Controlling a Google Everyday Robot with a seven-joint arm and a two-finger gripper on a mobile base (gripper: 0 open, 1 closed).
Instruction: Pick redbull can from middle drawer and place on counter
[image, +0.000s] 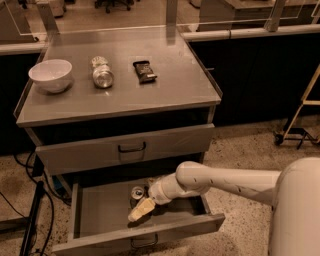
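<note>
The redbull can stands upright in the open middle drawer, near its back middle, with its silver top showing. My gripper reaches down into the drawer from the right, and its pale tip lies just in front of the can and slightly below it. Whether it touches the can is not visible. The white arm comes in from the lower right. The counter is the grey steel cabinet top above.
On the counter stand a white bowl, a fatter silver can lying on its side and a dark snack bar. The drawer above is shut. Black cables run down the left side. A metal stand is at the right.
</note>
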